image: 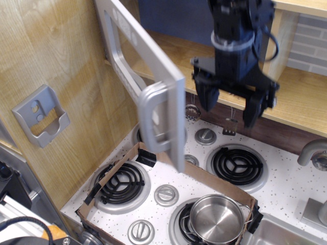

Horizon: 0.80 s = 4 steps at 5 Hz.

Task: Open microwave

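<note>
While the microwave (153, 87) door hangs swung out at upper centre, its handle (153, 122) faces the viewer. Right of it, the gripper (231, 107) hovers with fingers (253, 109) spread wide, holding nothing. Risk, likely: swinging left could knock the door edge. Open room lies right, above the stove (286, 184).

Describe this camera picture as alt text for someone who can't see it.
A grey toy microwave door stands swung wide open over a toy stove, and a black robot gripper hangs open beside it, touching nothing. A steel pot sits on a front burner.
</note>
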{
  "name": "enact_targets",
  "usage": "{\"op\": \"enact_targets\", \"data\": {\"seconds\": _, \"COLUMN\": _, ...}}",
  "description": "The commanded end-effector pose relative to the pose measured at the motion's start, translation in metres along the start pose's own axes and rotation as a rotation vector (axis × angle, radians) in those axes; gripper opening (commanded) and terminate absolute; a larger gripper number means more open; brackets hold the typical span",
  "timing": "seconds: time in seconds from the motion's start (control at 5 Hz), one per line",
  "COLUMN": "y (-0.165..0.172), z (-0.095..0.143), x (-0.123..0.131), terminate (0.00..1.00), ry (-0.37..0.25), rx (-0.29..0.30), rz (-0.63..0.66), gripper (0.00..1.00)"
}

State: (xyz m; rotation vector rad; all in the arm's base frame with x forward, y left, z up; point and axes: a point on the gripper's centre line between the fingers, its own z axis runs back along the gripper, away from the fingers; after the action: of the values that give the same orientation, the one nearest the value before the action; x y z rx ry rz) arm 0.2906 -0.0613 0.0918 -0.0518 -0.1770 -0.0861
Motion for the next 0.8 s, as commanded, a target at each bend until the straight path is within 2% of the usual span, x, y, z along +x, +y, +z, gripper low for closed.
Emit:
{"op": "enact_targets", "data": {"seconds": 0.0, "y": 0.031, "z": -0.009, "x": -0.022, "terminate": 0.0, "ry": -0.055, "rx": -0.018, "rz": -0.011, "gripper": 1.0}}
{"op": "enact_targets", "data": {"seconds": 0.2, "y": 0.046, "z": -0.017, "x": -0.033, "terminate": 0.0, "ry": -0.067, "rx": -0.004, "rz": 0.002, "gripper": 1.0}}
{"op": "enact_targets", "data": {"seconds": 0.4, "y": 0.061, "z": -0.024, "x": -0.043, "terminate": 0.0, "ry": -0.046, "rx": -0.011, "rz": 0.042, "gripper": 1.0}}
{"op": "enact_targets", "data": {"seconds": 0.6, "y": 0.072, "z": -0.033, "x": -0.05, "terminate": 0.0, "ry": -0.056, "rx": -0.015, "rz": 0.047, "gripper": 1.0}}
